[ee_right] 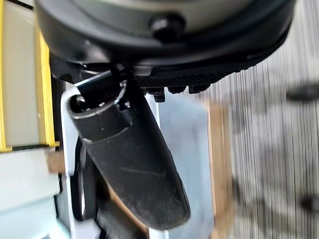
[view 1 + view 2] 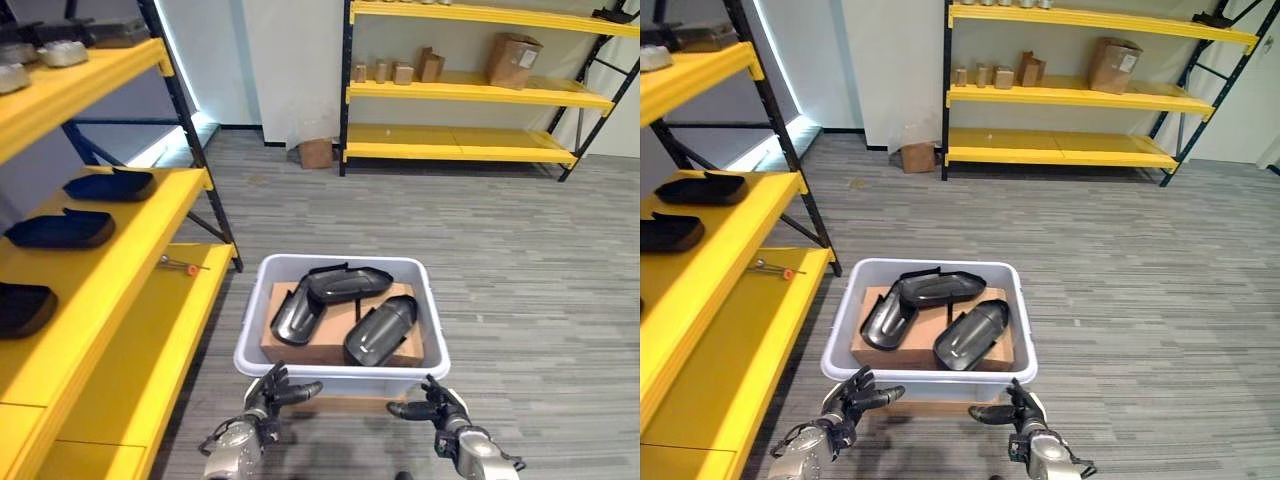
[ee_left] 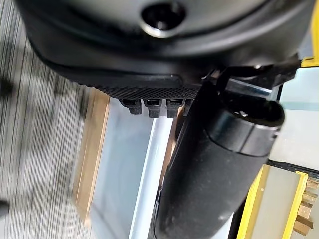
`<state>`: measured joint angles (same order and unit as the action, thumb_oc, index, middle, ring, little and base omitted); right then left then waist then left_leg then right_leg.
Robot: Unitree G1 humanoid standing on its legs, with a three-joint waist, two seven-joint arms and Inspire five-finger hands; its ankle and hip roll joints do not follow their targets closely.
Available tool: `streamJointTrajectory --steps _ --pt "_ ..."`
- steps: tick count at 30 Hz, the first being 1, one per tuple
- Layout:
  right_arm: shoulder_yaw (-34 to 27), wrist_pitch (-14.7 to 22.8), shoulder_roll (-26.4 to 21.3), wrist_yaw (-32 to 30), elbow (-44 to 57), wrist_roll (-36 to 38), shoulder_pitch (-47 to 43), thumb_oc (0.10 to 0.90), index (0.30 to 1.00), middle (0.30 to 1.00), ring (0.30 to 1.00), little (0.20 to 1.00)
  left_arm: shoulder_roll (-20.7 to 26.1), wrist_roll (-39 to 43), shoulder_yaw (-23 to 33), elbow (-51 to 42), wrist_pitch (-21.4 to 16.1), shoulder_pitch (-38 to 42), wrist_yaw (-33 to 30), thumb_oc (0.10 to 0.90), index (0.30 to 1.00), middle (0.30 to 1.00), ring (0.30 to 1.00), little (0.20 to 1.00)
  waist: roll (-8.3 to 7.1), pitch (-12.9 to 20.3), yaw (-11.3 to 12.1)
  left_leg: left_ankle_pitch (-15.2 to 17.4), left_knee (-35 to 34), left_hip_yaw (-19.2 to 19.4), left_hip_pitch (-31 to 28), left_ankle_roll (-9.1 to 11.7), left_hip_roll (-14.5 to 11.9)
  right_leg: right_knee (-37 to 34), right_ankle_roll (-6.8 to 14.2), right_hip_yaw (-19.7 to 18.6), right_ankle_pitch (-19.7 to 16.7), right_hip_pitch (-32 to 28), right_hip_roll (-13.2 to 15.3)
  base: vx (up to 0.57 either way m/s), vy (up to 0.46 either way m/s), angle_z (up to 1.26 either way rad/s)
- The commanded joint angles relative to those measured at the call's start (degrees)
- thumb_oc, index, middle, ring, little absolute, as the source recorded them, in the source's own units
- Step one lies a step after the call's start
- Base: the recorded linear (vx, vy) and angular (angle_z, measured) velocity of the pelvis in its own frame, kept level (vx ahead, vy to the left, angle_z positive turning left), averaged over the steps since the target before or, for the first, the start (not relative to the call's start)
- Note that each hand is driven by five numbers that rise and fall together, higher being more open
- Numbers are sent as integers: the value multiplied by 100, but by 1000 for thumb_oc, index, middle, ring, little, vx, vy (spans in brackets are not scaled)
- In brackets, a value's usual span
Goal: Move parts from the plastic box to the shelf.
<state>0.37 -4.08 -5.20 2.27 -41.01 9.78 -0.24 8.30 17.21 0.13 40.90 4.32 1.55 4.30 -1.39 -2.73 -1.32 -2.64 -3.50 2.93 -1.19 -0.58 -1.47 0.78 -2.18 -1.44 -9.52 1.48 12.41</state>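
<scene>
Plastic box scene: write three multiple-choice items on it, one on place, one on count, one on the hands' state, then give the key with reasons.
1. Where does the plastic box stand?
A. On a cardboard box beside the yellow shelf
B. On the shelf's top level
C. On a table

2. How many dark parts lie in the box?
A. One
B. Three
C. Six

3. What are the left hand and right hand doing?
A. Each gripping a part
B. Open and empty, near the box's front wall
C. Resting on the shelf

Key: A, cardboard shows beneath the box; B, three parts lie on the cardboard inside; B, relaxed fingers hold nothing.
</scene>
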Motion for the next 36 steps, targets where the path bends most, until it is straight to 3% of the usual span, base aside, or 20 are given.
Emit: streamJointTrajectory --steps 1,11,19,28,36 --pt "-155 417 -387 -63 542 231 -633 900 1000 1000 1000 1000 -88 -8 -14 -553 -506 338 36 900 1000 1000 1000 1000 90 30 93 45 -150 -113 -338 84 -519 -269 78 -63 441 -398 -181 10 145 7" --pt "-117 542 -559 -120 1735 72 -779 900 1000 1000 1000 1000 -107 162 133 -1170 -497 134 6 900 1000 1000 1000 1000 64 -131 170 11 -150 -157 -310 112 -526 -438 145 103 432 -440 -203 10 5 -1" --pt "153 646 -852 -373 2695 -62 -1550 900 1000 1000 1000 1000 -115 209 135 -1633 -504 -169 45 900 1000 1000 1000 1000 39 -530 306 -58 -150 -183 -246 145 -595 -476 189 169 429 -467 -247 -2 -4 0" --pt "684 622 -870 -758 2823 -233 -2867 900 1000 1000 1000 1000 -151 255 10 -1746 -515 -161 -70 900 1000 1000 1000 1000 50 -1556 585 -288 -147 -227 -14 239 -668 -474 199 297 413 -413 -242 -72 -25 6" --pt "831 482 -929 -1169 2277 -217 -4071 900 1000 1000 1000 1000 -91 348 -47 -1873 -487 -51 -179 900 1000 1000 1000 1000 165 -2179 690 -302 -114 -225 216 283 -690 -528 186 355 404 -292 -207 -71 -4 9"
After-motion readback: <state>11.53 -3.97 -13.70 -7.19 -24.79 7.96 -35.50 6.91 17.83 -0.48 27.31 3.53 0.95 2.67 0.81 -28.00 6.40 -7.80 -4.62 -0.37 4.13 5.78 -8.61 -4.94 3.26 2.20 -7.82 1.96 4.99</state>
